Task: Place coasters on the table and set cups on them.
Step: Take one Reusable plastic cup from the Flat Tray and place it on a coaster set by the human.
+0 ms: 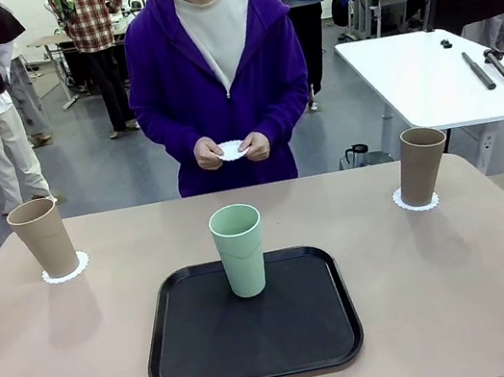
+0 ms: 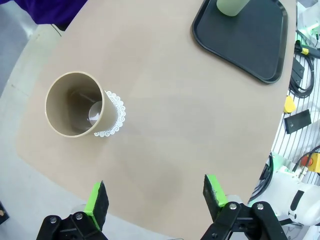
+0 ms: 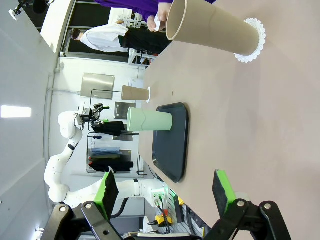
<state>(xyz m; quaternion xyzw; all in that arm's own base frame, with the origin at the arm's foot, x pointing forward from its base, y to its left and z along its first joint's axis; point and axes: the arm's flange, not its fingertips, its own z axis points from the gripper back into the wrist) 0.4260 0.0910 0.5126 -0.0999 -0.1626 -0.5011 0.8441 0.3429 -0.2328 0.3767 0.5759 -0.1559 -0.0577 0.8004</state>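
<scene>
My left hand [image 2: 155, 195]: fingers apart, empty; left tan cup [image 2: 75, 104] sits on left coaster [image 2: 116, 116] ahead of it. Between my hands, mint cup [image 1: 240, 249] stands on tray [image 1: 203, 353]; third coaster [image 1: 231, 150] in person's hands [image 1: 208, 153]. My right hand [image 3: 166, 186]: apart, empty; right tan cup [image 3: 210, 29] on right coaster [image 3: 254, 45] ahead. Two of three set.

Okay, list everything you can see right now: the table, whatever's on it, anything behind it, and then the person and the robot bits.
table: one, beige-pink, across the foreground
tray: one, black, near middle of the table
green cup: one, mint, upright on the tray
tan cups: two, tan-brown, left cup and right cup, each on a coaster
coasters: three, white, left coaster and right coaster on the table, third coaster held by the person
white table: one, white, far right
rods: two, black, on the white table
hands: two, the person's, at the far edge
left claw: open, empty, above the left cup's side
right claw: open, empty, facing the right cup
</scene>
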